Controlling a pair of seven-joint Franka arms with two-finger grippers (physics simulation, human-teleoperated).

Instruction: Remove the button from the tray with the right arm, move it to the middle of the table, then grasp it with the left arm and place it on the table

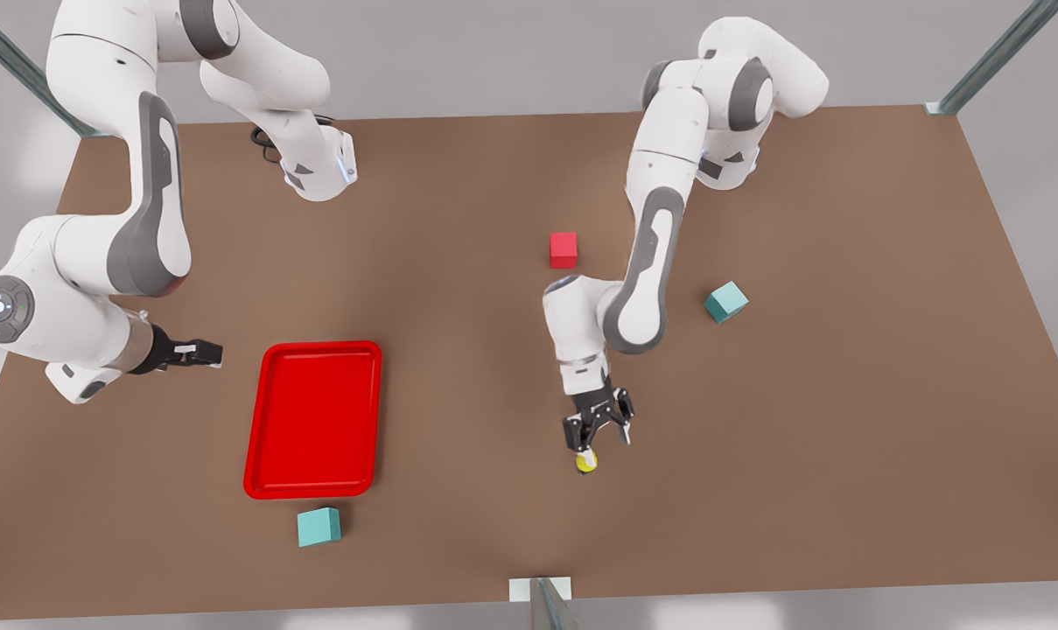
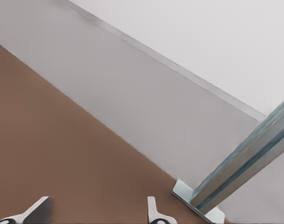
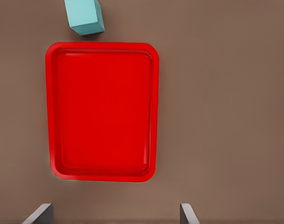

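Fingers of the right pincer (image 1: pixel 199 353) are spread apart, released, just beside the tray (image 1: pixel 270 477) at the front view's left. The button (image 1: pixel 586 462) is seen on the tabletop (image 1: pixel 458 350) near its middle, at the fingertips of the left pincer (image 1: pixel 597 430), whose fingers are likewise parted.

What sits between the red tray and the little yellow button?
Nothing: in the front view, only bare table separates the tray and the button.
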